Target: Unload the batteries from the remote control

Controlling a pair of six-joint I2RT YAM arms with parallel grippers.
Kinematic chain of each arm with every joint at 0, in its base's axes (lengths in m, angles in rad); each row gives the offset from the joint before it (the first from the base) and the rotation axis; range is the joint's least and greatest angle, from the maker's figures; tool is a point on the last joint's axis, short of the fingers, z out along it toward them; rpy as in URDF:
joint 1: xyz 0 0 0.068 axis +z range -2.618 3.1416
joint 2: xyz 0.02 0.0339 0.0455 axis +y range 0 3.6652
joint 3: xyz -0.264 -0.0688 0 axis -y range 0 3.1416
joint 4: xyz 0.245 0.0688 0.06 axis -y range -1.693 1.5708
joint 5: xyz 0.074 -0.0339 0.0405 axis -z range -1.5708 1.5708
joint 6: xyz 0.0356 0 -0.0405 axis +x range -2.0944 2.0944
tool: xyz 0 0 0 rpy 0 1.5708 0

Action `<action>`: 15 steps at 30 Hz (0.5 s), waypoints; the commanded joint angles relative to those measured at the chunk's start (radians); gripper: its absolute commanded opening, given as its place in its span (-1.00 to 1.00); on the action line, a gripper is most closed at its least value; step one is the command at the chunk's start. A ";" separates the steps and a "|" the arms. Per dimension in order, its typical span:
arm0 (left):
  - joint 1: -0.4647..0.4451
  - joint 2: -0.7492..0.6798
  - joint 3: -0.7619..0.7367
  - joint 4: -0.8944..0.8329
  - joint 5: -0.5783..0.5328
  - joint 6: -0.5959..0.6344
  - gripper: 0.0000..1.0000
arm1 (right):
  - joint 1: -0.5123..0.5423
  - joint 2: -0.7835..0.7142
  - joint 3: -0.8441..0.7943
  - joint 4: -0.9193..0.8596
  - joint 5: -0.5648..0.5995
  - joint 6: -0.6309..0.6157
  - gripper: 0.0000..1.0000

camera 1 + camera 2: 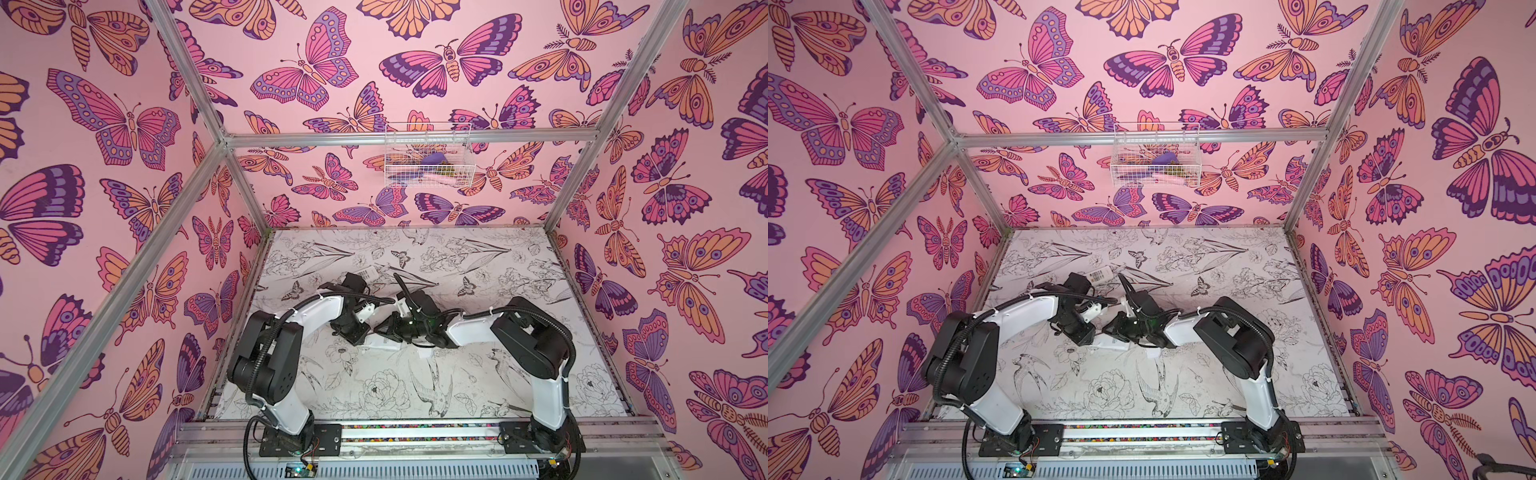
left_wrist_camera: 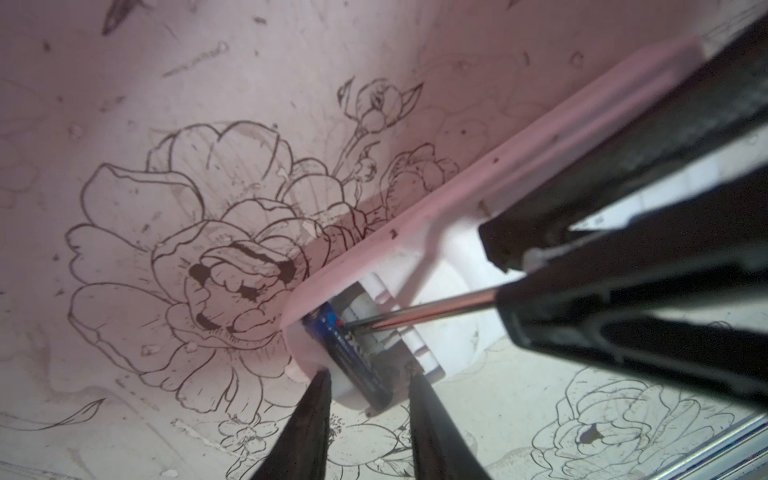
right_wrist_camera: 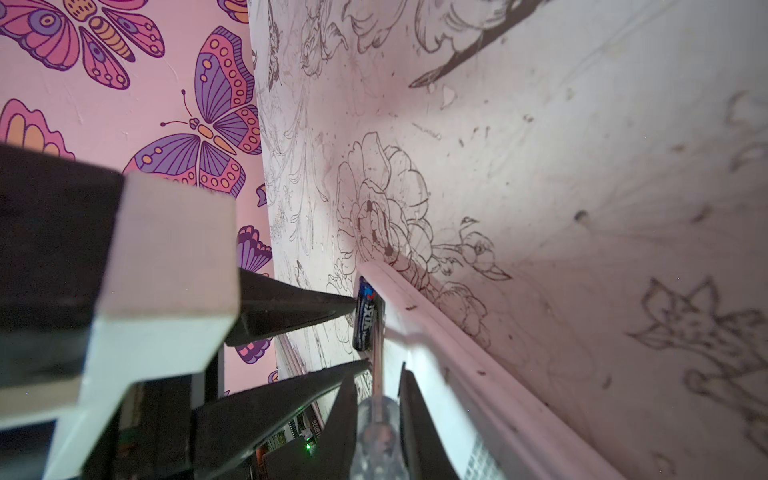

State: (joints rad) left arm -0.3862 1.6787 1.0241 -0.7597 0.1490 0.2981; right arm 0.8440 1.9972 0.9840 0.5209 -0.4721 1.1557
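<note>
The white surface (image 1: 519, 332), printed with black line drawings of flowers and birds, carries a long white plastic remote control (image 2: 449, 195). It lies back-up with its battery compartment uncovered. Close to the left pincer (image 2: 370, 374), on its back-wall side, a second white object with a barcode label (image 1: 371, 274) lies on the surface. The left pincer hangs just above the compartment with its two black fingers parted, one on each side of the remote's end. Whether either tip touches anything cannot be told. Facing it, the right pincer (image 3: 378, 374) is clamped on the clear handle of a thin metal rod (image 2: 436, 309), which reaches from it along the remote toward the left pincer. A small dark blue-black cylindrical battery (image 2: 355, 361), with white lettering and a red mark near one end, lies between the left pincer's fingertips. It sits in the compartment slot nearest the remote's edge. The rod's tip meets the battery's side.
</note>
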 commanded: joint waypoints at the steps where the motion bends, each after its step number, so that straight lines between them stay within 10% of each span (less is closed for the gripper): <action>1: -0.014 0.042 0.002 0.004 -0.002 -0.013 -0.31 | -0.003 -0.003 -0.015 0.041 0.002 0.014 -1.00; 15: -0.034 0.036 -0.006 0.004 -0.043 -0.001 -0.33 | -0.009 -0.038 -0.050 0.073 -0.002 -0.001 -1.00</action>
State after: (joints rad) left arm -0.4080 1.6928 1.0367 -0.7555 0.1154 0.2943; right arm 0.8436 1.9873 0.9466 0.5797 -0.4725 1.1549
